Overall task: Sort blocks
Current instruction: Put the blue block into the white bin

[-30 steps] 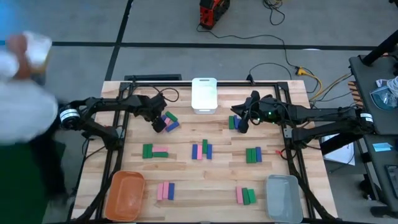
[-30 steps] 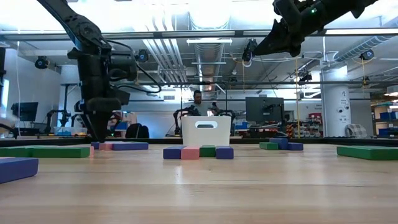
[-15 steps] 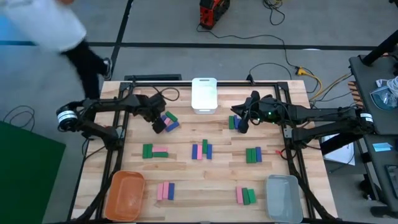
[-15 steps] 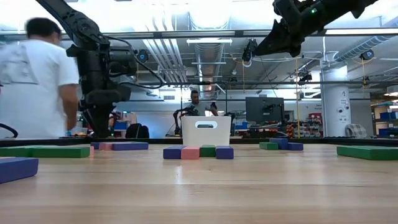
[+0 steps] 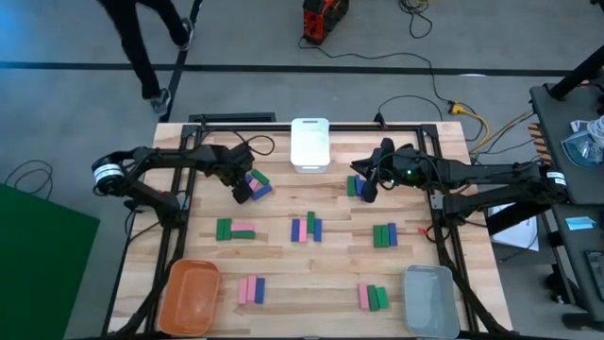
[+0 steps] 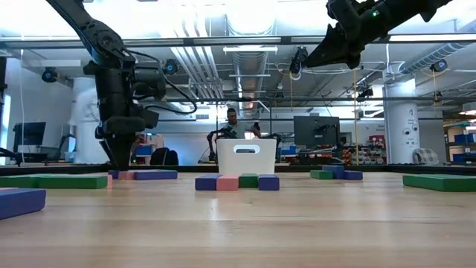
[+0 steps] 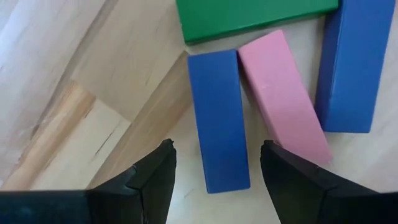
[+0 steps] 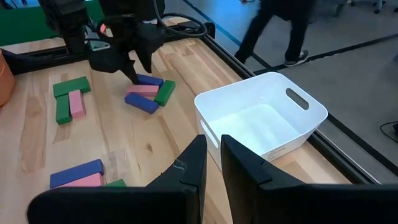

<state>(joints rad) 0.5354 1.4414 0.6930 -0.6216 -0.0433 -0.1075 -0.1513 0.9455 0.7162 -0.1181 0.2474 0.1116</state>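
Small pink, blue and green blocks lie flat on the wooden table in several clusters. My left gripper (image 5: 243, 189) is low over the far-left cluster (image 5: 258, 181), pointing down. It is open, its fingers standing on either side of the near end of a blue block (image 7: 217, 118) without touching it. A pink block (image 7: 283, 93), a second blue one (image 7: 351, 62) and a green one (image 7: 249, 15) lie beside that block. My right gripper (image 5: 366, 192) hangs high over the table (image 6: 297, 65), above a far-right cluster (image 5: 354, 186), its fingers (image 8: 213, 163) shut on nothing.
A white bin (image 5: 310, 144) stands at the far middle edge, an orange bin (image 5: 192, 296) at the near left corner and a grey bin (image 5: 431, 300) at the near right. More block clusters lie mid-table (image 5: 306, 228) and near the front (image 5: 373, 297). A person walks beyond the far left corner.
A person beside the table's left edge has walked off past the far left corner. Both arms have kept still and no block has moved.
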